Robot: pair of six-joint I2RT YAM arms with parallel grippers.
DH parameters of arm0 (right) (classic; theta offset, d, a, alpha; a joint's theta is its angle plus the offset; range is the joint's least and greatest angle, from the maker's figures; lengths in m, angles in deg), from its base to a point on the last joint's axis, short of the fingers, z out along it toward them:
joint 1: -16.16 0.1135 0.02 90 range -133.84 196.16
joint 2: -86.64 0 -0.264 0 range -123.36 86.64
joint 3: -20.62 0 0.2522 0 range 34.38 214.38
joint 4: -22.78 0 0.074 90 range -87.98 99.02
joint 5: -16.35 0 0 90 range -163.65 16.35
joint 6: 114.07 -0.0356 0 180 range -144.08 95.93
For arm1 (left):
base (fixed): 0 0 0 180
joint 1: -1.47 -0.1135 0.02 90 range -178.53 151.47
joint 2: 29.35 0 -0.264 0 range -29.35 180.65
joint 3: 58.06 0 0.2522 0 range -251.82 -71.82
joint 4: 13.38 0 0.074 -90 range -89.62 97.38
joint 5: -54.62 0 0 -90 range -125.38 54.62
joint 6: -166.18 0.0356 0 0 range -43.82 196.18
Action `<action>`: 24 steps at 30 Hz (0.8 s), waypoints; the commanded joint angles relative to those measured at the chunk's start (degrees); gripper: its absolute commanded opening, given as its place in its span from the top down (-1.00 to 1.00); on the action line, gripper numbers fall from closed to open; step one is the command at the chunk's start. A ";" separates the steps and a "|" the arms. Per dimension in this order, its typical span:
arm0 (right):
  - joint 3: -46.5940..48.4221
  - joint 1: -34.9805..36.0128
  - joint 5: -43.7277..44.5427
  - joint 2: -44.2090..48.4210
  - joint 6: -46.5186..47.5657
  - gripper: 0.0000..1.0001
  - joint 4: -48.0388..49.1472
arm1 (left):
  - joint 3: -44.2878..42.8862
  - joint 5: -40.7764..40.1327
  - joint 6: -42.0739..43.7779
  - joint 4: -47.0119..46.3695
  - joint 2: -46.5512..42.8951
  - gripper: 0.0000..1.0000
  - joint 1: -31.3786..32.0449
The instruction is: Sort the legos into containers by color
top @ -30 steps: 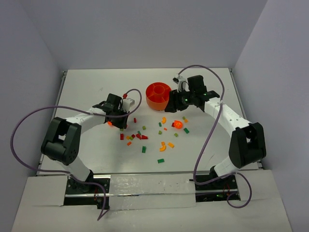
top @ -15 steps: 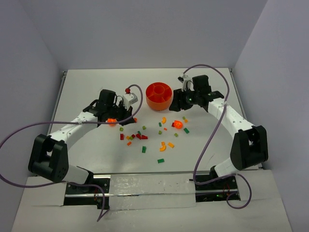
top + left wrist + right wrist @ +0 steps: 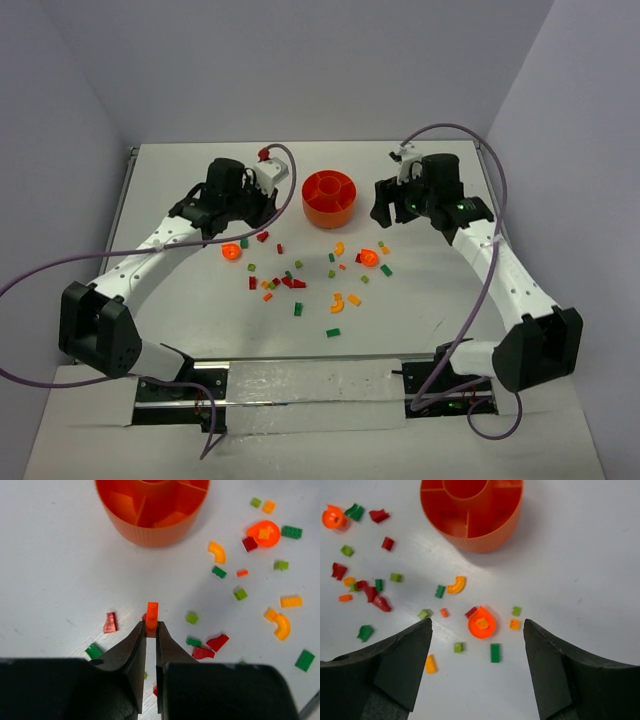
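Left gripper [image 3: 151, 628] hangs short of the bowl [image 3: 150, 532], jaws pinching an orange brick [image 3: 152, 611] held clear of the worktop [image 3: 220, 320]. Right gripper [image 3: 477, 625] hovers, jaws spread wide, above scattered legos [image 3: 290, 283] near the bowl.

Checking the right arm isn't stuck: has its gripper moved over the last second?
Yes. In the top view the right gripper has drawn rightward, away from the orange bowl, which has stayed put.

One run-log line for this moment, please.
left jaws: shut on orange brick | right jaws: open, empty | bowl: upright | legos: scattered on table
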 commanded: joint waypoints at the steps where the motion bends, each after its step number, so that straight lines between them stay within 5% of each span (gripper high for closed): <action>1: -2.70 -0.76 9.30 6.05 3.33 -0.75 4.04 | -4.69 -10.26 -5.17 0.95 -0.15 1.00 0.48; 3: -3.83 -0.81 11.71 7.78 4.09 -0.94 6.33 | -4.24 -9.06 -7.30 -1.27 -1.19 1.00 0.16; 9: -5.24 -0.95 20.43 7.39 -0.63 -1.00 12.54 | -4.50 -3.99 -4.68 -6.64 0.16 1.00 -0.04; 15: 5.30 -0.96 8.84 -1.93 4.90 -1.00 3.72 | -14.94 2.70 9.00 1.77 8.97 1.00 0.16; 24: 8.44 -1.26 5.94 -7.12 4.48 -1.00 0.78 | -35.99 8.47 11.92 13.65 23.73 1.00 1.53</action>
